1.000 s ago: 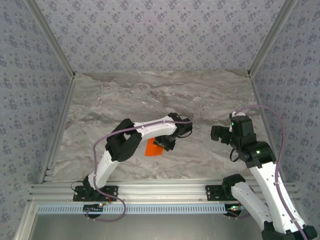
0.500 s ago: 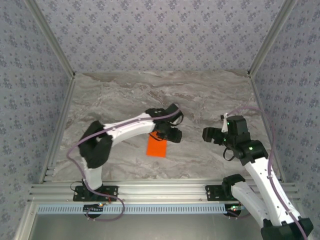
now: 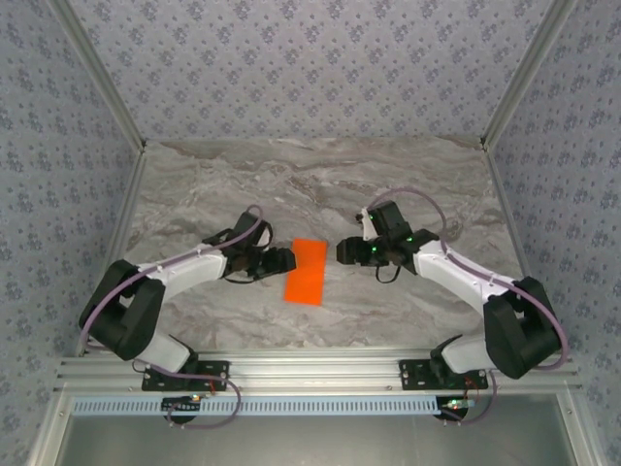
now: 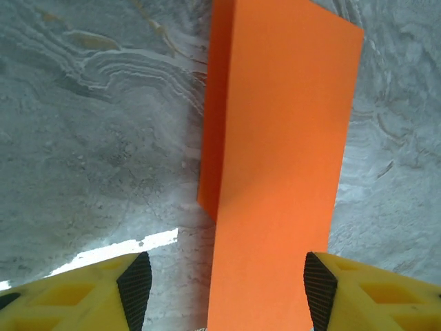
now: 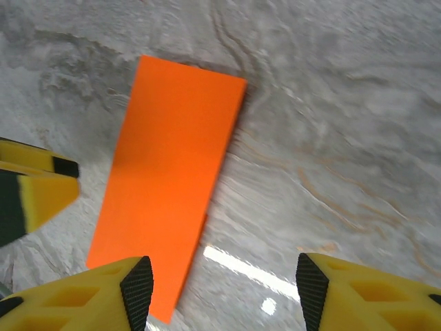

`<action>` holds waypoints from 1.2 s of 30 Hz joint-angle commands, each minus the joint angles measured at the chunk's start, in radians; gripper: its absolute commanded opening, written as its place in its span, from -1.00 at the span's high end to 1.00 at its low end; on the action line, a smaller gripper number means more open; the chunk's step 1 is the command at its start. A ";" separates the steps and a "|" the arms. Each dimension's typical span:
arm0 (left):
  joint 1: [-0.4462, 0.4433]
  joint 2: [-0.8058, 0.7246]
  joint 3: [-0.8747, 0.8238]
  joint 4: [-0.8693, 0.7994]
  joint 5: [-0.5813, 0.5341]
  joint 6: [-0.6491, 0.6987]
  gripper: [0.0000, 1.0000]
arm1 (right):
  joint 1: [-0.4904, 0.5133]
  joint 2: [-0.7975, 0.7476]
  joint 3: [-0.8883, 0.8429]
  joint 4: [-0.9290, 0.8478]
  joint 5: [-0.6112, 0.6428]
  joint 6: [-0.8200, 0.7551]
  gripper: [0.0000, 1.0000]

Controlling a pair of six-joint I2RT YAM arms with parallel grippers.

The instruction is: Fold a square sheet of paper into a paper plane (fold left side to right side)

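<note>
The square sheet of paper (image 3: 307,271) is bright orange and lies flat on the marble table as a folded, narrow rectangle. In the left wrist view the paper (image 4: 282,138) shows a lower layer sticking out along its left edge. My left gripper (image 3: 283,260) is just left of the sheet, low over the table. My left gripper (image 4: 224,293) is open, its fingertips (image 4: 134,289) wide apart with the near end of the paper lying between them. My right gripper (image 3: 345,252) is just right of the sheet. My right gripper (image 5: 222,293) is open over bare marble, with the paper (image 5: 172,179) ahead of it to the left.
The marble table (image 3: 408,194) is walled by patterned panels at the back and both sides. An aluminium rail (image 3: 310,374) with the arm bases runs along the near edge. The left gripper's yellow finger (image 5: 38,193) shows beside the paper in the right wrist view.
The left gripper has drawn back off the paper to its left and opened wider. The right arm has swung in from the right to the paper's right edge, its jaws narrowing. The paper lies uncovered.
</note>
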 commanded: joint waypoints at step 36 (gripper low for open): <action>0.012 0.076 -0.032 0.234 0.179 -0.093 0.87 | 0.765 0.070 -0.167 0.334 0.811 -0.498 -0.88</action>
